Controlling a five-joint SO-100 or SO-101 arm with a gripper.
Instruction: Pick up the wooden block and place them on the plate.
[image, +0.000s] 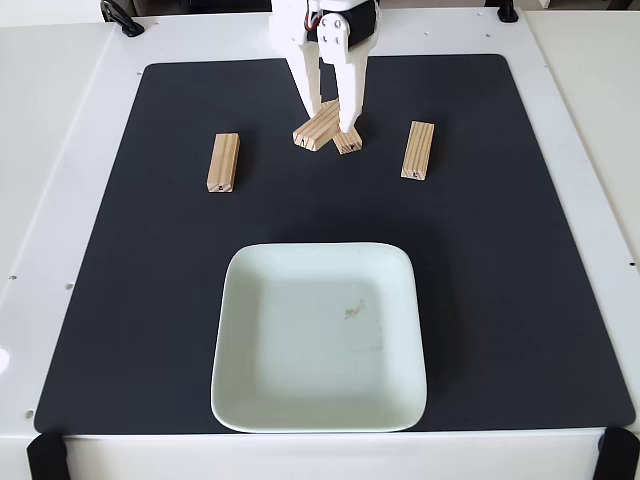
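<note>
The wooden blocks (223, 162) are showing pale tan with lengthwise grooved lines. The plate (245, 400) is looking pale mint-white with a faint grey smudge at its middle. The mat (130, 300) is lying black on a white surface (50, 150); the tool (330, 118) is gleaming white.

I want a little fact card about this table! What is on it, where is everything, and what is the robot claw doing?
surface: black mat on a white table
plate: large pale mint-white square dish, near edge of mat, no blocks in it
left block: small grooved light-wood block, lying alone
right block: same kind, lying alone
middle blocks: two, touching, under the claw
claw: white two-finger gripper, fingers down around the middle blocks
grip: cannot tell if closed
</note>
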